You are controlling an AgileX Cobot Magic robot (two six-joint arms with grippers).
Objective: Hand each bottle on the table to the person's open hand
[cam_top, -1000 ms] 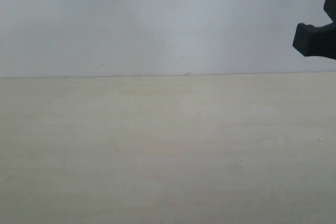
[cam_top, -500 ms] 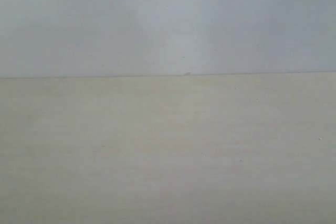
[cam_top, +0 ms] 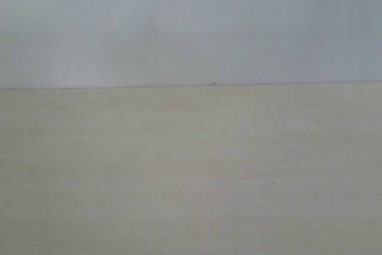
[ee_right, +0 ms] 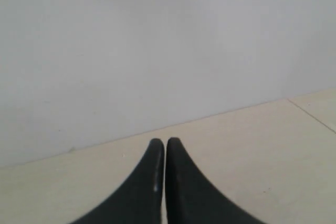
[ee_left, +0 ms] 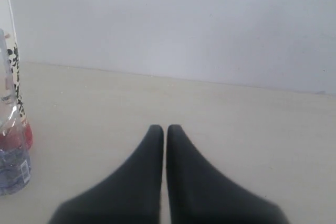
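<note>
The left gripper (ee_left: 165, 127) is holding its two dark fingers pressed together, gripping nothing, over the table (ee_left: 252, 129). A clear bottle (ee_left: 10, 171) and a cream tea bottle (ee_left: 18, 85) with a red base are standing upright, close together, off to one side of this gripper and well apart from its fingertips. The right gripper (ee_right: 165, 140) is likewise showing its fingers fully together, gripping nothing.

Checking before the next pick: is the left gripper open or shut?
Shut. The left gripper has its two black fingers pressed together along a thin seam, with nothing held between them.
</note>
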